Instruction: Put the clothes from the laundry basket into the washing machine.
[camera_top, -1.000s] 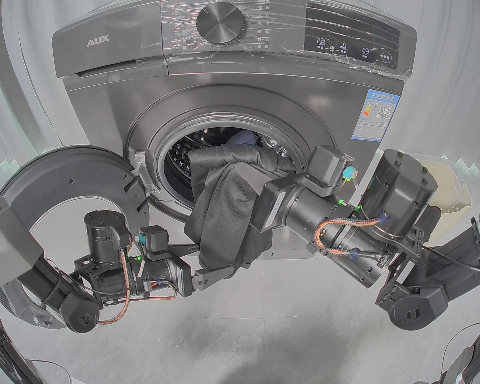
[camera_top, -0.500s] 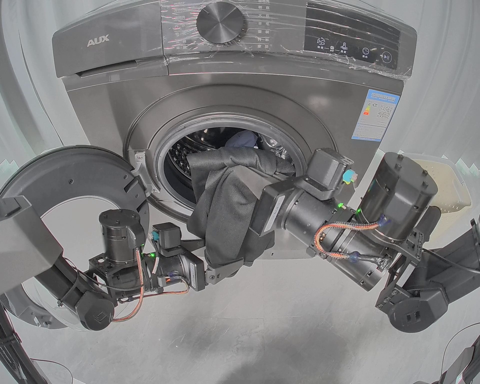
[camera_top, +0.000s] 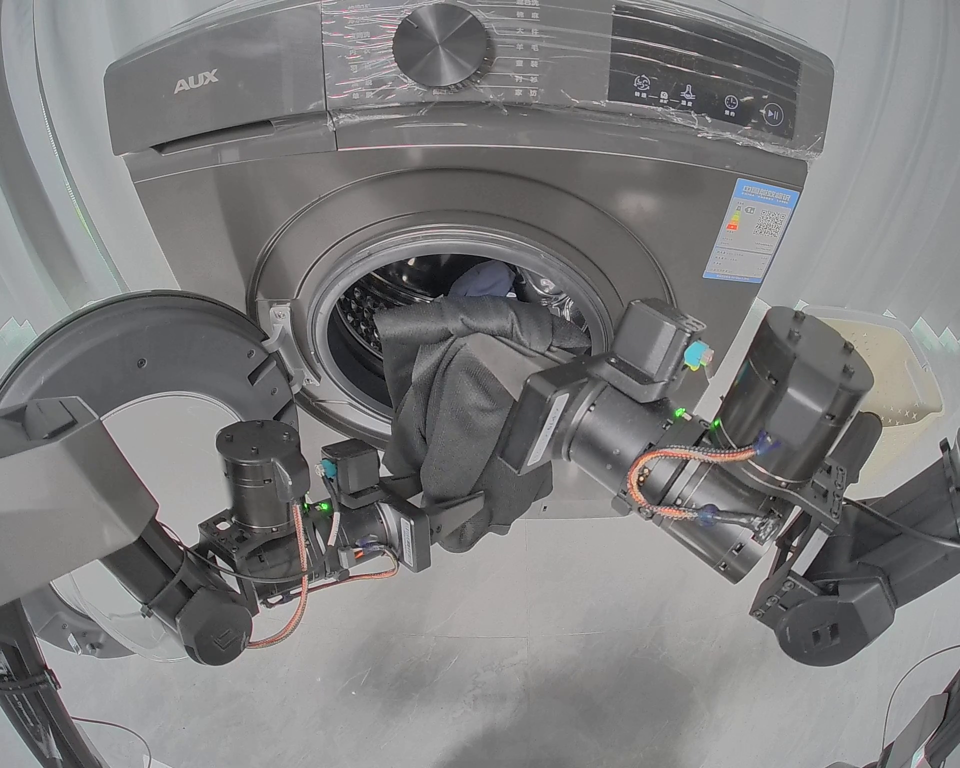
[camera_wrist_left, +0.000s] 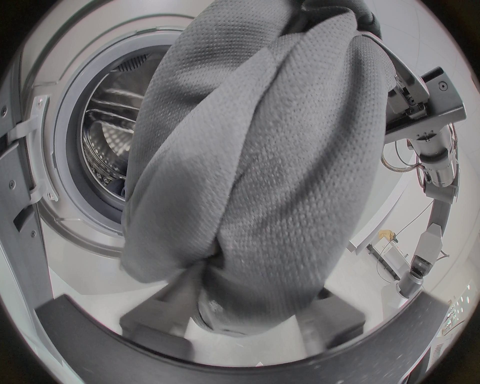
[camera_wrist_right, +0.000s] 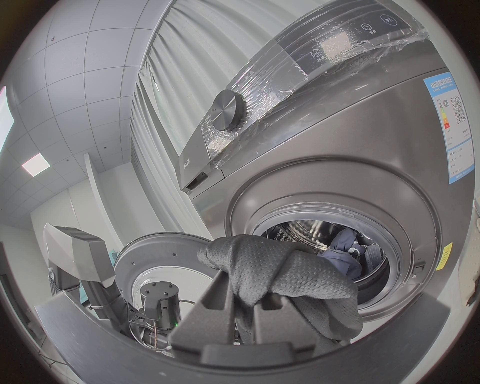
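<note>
The washing machine (camera_top: 230, 210) is a grey brushed-metal box with a round mouth, and its control panel sits under crinkled clear film. Its round door (camera_top: 150, 340), a thick dark ring around a pale pane, stands swung wide to the machine's left.

In front of the machine's mouth hangs the dark garment (camera_top: 450, 400), a soft charcoal knit with a fine dimpled weave. Its top fold is held in the right hand just outside the mouth and the rest hangs down the machine's front.

Over the last second the left arm has swung in from the door side towards the machine's front. The hanging end, which drooped free, now hangs between the left hand's open fingers. The right arm has hardly moved. I judge that the tail is being gathered so the whole piece can be pushed in, with the garment still outside the machine.

The laundry basket (camera_top: 900, 380), pale perforated plastic, stands beside the machine's right side.

The right hand (camera_wrist_right: 245, 300), at the machine's mouth, has its dark blocky fingers closed on a fold of the knit. The left hand's fingers stand well apart, with the bulging cloth resting between them rather than pinched.

Crumpled blue clothes (camera_top: 485, 280) lie deep inside the machine.
</note>
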